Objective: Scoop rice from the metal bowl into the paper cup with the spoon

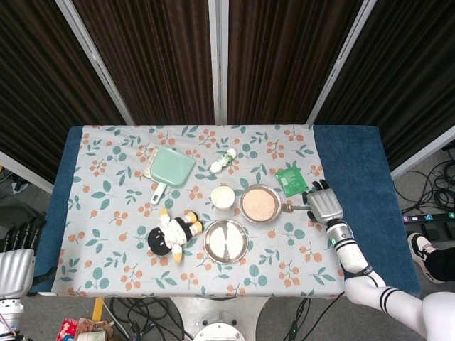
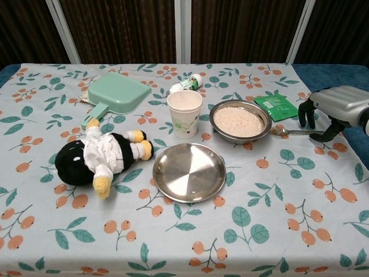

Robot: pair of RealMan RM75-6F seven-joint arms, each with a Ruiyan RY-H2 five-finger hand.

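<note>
Right hand (image 1: 324, 205) in head view: over the spoon (image 1: 293, 208) handle, grip unclear; metal bowl (image 1: 259, 204) of rice just beyond the spoon tip, paper cup (image 1: 222, 197) past that. Left hand (image 1: 20, 238) well off the surface (image 1: 106, 277), fingers straight, empty. Chest view: right hand (image 2: 327, 112) fingers curled down around the spoon (image 2: 288, 132) handle end, contact not clear; bowl (image 2: 240, 122) and cup (image 2: 184, 112) further out.

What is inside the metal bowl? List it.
The metal bowl holds white rice, spread nearly to the rim. The rice covers the bowl's bottom, so anything under it cannot be seen.
</note>
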